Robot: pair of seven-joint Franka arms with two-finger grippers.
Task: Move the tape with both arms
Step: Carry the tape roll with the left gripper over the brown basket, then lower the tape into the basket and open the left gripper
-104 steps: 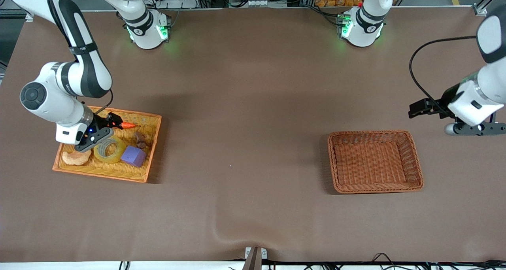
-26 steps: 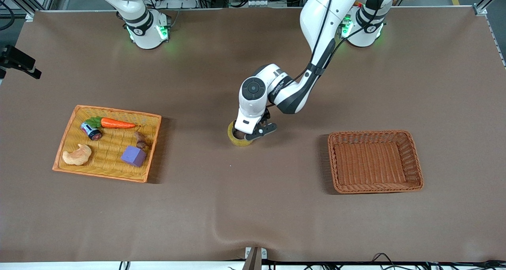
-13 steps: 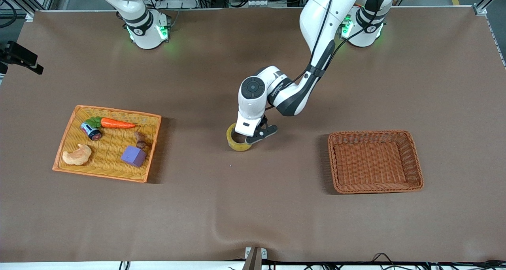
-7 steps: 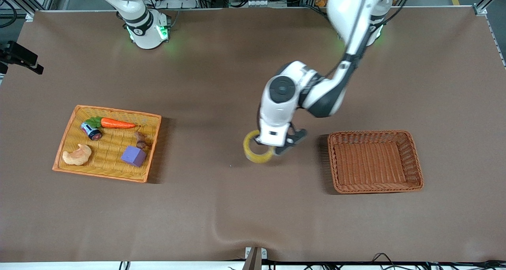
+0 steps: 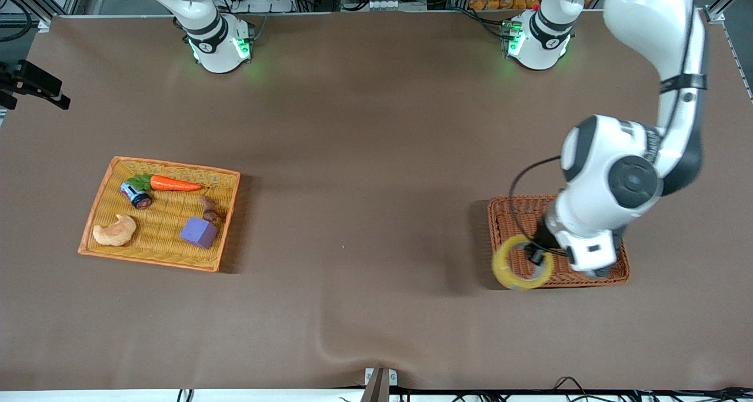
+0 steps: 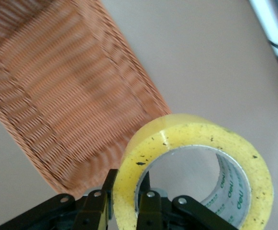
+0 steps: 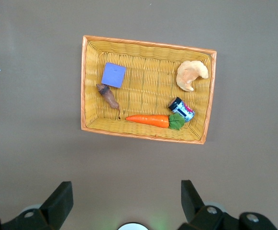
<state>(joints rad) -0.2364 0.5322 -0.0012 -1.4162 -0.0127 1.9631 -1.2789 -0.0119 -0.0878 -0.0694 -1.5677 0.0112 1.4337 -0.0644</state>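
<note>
One tape (image 5: 521, 269) in left claw (image 5: 536, 255)

Arms (image 5: 653, 13): two, glossy white shells, dark grey joint bands, round grey caps, black cables, green-lit bases; black two-finger tools.

Yellow tray (image 5: 106, 178) on my worktop (image 5: 353, 125) has a carrot (image 5: 174, 183), croissant (image 5: 115, 231), purple block (image 5: 198, 232), little jar (image 5: 136, 195). Brown wicker basket (image 5: 506, 211) sits well apart.
</note>
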